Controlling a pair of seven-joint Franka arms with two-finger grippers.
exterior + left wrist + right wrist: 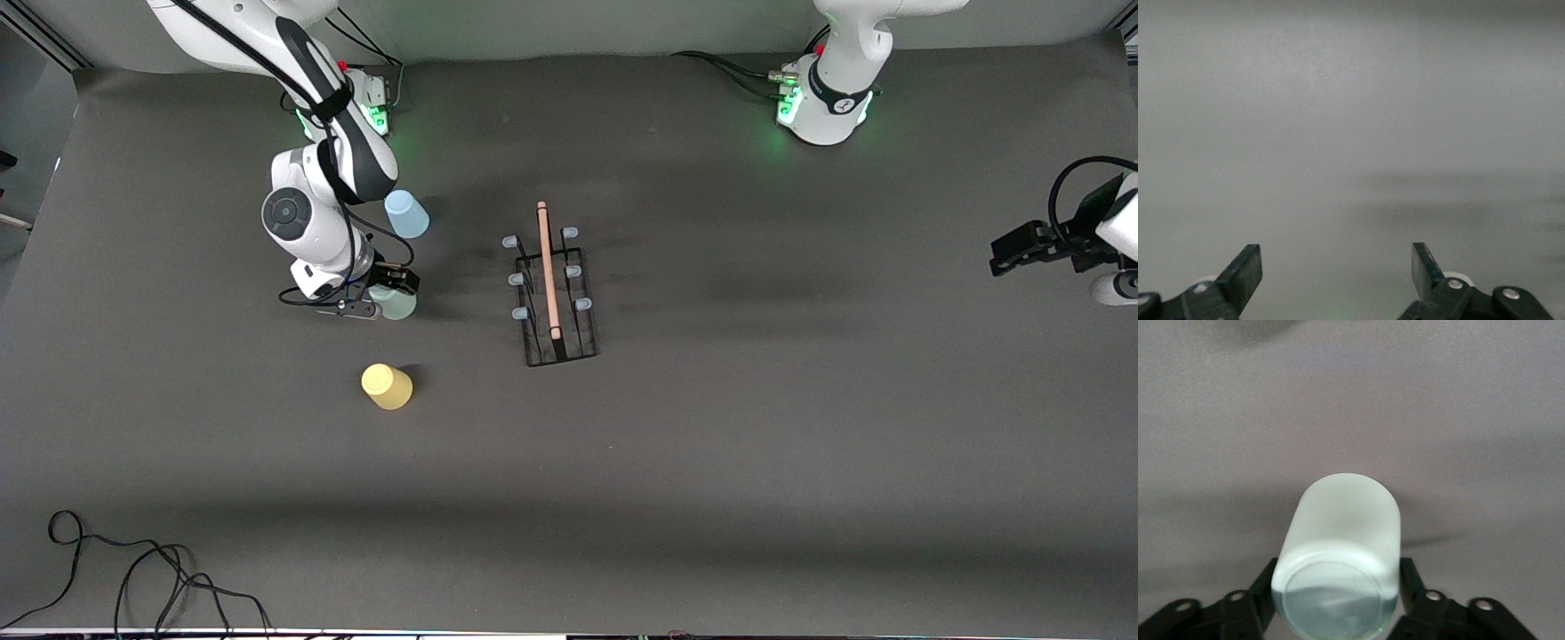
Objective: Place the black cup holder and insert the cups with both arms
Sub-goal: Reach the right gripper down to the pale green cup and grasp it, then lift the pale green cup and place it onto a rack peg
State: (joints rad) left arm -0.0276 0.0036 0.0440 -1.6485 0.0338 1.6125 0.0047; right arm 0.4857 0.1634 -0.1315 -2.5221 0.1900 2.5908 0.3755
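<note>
Black cup holder (556, 298) already standing mid-counter, all six pegs bare; none of three cups inserted yet; right end effector (384, 302) apparently pinching grey-green cup (1338, 553) at counter level, between blue cup (406, 214) and yellow cup (386, 386); left end effector (1337, 273) spread, waiting aloft, empty.

A robotics lab: two white arms (311, 178) on a grey-covered table (711, 462) (loose cables (133, 578) trailing)

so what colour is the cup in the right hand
Pale grey-green cup, clearest in the right wrist view.
</note>
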